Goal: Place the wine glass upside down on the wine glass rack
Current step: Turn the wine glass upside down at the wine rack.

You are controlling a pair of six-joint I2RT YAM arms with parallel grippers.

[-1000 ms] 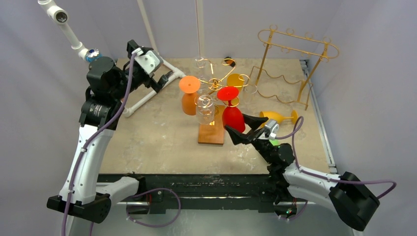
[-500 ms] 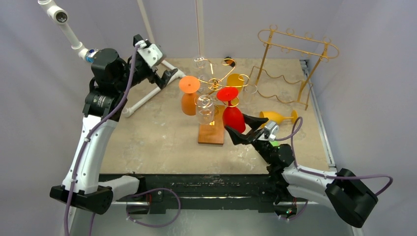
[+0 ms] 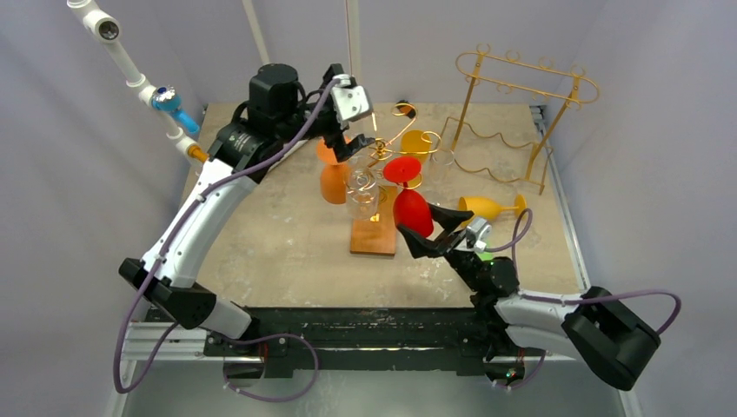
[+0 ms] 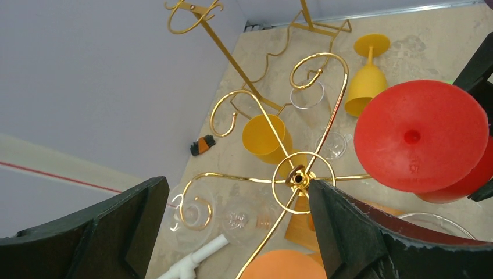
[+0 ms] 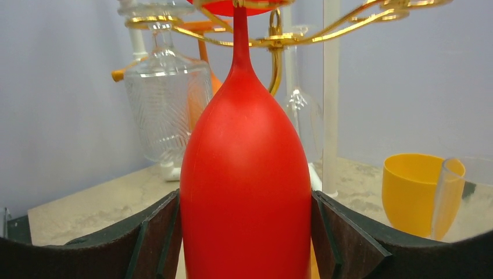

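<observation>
Grey walls stand around a worn counter [image 3: 278, 252]. From above, the wine glass rack [image 3: 382, 148] stands in the middle on a wooden block [image 3: 374, 236]. The red wine glass [image 3: 412, 208] hangs on it upside down, foot up and bowl down. The right gripper [image 3: 415, 228] has its jaws around the bowl. The left gripper [image 3: 346, 139] hangs over the top of the rack, just beside an orange glass [image 3: 333, 178]. A yellow glass [image 3: 491, 207] lies on its side near the right arm.

The left wrist camera looks down on the rack's gold arms. Its jaws are wide apart and hold nothing. The red foot seems to rest on a gold ring.

The right wrist camera shows the jaws pressed on both sides of the red bowl, gripping it. The stem goes up into a gold hook. A clear glass [image 5: 165, 110] hangs close behind on the left. A yellow cup [image 5: 410, 192] is off to the right.

I think the hanging is almost done. Next the right jaws should let go gently and pull straight back. That way they won't swing the red glass into the clear one or bump the yellow glass.
</observation>
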